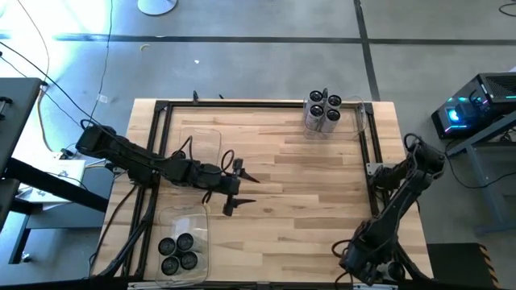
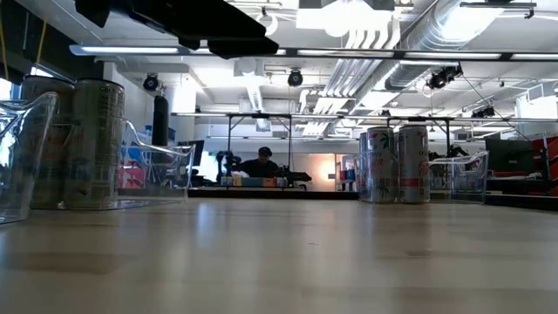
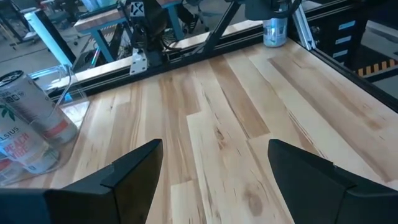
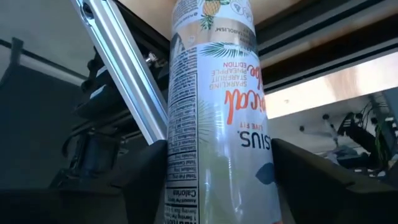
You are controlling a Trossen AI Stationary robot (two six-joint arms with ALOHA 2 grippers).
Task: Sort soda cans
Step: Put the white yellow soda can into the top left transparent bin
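Your right gripper [image 4: 217, 186] at the table's near right edge is closing on a pineapple soda can [image 4: 214, 93], so grip it and carry it to its bin next, while your left gripper [image 1: 240, 190] hovers mid-table, fingers apart.

Your left gripper [image 1: 242, 189] hangs over the bare middle of the table [image 1: 306, 185]. Four cans [image 1: 178, 251] sit in a bin [image 1: 201, 229] near it at the front left corner. Four more cans [image 1: 323, 112] stand well apart from it, at the far right edge.
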